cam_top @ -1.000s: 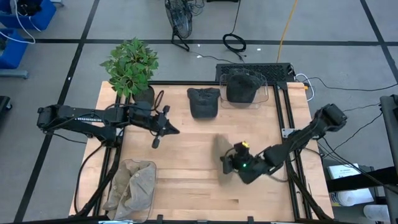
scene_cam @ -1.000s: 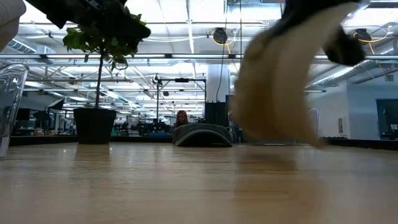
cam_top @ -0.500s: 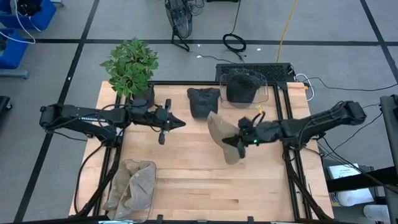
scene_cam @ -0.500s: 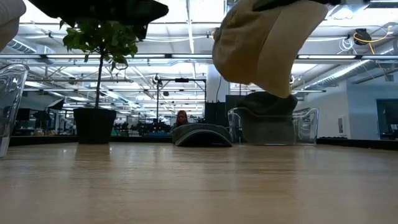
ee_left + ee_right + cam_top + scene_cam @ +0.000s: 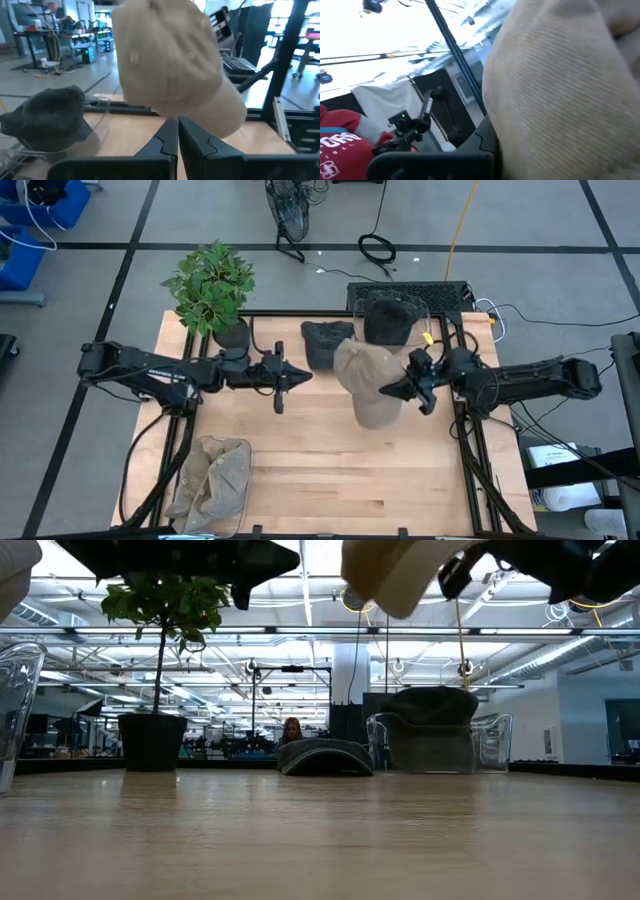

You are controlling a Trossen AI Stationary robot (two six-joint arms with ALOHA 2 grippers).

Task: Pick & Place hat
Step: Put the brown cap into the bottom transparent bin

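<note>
Inside clear bin (image 5: 428, 330): dark hat (image 5: 389, 320).

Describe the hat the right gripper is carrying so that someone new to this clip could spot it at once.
Start at the wooden table and look toward its far right part, just in front of the clear bin with a dark hat in it. The tan hat hangs there above the table, pinched by the right gripper. It is the only light-coloured hat in the air; the neighbouring hats are dark and resting.

Three hats (image 5: 368, 383), one plant (image 5: 211, 285), two bins, more tan hats in the near left bin (image 5: 395, 323).
</note>
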